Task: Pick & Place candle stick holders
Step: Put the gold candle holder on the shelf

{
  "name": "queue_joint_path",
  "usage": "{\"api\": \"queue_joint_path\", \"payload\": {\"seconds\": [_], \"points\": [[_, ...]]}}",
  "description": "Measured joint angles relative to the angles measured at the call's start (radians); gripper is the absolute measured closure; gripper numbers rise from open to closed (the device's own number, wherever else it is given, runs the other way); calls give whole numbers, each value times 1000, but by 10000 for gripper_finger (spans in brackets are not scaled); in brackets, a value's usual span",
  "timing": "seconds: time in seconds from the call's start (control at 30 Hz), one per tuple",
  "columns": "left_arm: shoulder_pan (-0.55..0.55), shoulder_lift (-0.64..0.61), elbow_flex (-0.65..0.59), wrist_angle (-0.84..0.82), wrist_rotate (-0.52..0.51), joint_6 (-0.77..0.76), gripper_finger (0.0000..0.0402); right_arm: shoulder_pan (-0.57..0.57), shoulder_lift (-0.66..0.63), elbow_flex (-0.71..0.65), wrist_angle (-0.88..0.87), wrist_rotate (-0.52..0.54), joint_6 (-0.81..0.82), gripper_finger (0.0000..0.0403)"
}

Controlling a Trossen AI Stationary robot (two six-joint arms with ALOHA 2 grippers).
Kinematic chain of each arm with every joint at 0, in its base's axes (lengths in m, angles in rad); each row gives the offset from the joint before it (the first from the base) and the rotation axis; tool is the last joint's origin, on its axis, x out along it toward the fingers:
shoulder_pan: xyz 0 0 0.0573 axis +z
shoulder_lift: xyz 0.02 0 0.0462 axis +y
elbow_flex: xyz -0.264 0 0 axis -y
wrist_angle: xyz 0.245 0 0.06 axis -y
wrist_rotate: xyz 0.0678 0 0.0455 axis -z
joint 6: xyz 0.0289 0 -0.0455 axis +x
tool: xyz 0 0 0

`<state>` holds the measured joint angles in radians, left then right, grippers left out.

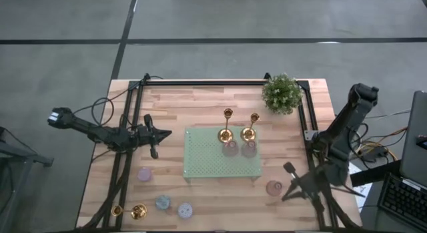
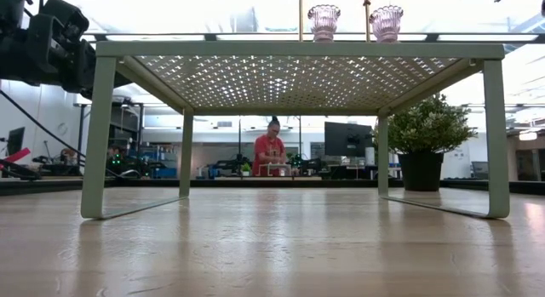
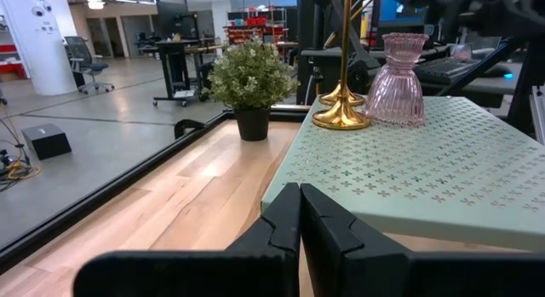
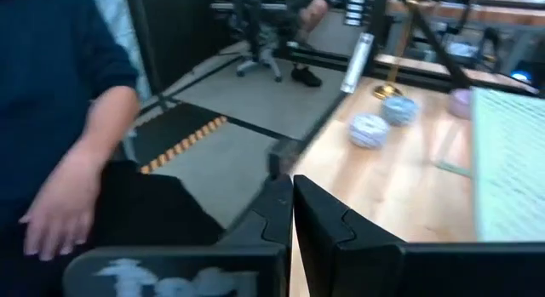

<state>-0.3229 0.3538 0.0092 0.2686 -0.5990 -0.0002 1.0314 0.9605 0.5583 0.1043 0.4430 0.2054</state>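
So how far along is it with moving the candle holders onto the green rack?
Partly done. Two gold holders and two pink glass holders stand on the green rack. Nothing is in hand: the left gripper and the right gripper hover empty with jaws shut. Left on the table: a gold holder, three pastel holders on the left, and a pink one near the right gripper.

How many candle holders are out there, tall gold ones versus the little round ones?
Tall gold holders: 3
Small round holders: 6
Total: 9
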Motion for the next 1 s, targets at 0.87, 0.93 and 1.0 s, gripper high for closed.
{"api": "queue_joint_path", "payload": {"seconds": [0.87,0.93,1.0], "points": [[0,0,0,-1,0,0,389,-88,-641,-460,20,-153,-124,394],[0,0,0,-1,0,0,389,-88,-678,-479,-7,-150,-119,394],[0,0,0,-1,0,0,389,-87,-711,-494,-49,-130,-100,394]]}}
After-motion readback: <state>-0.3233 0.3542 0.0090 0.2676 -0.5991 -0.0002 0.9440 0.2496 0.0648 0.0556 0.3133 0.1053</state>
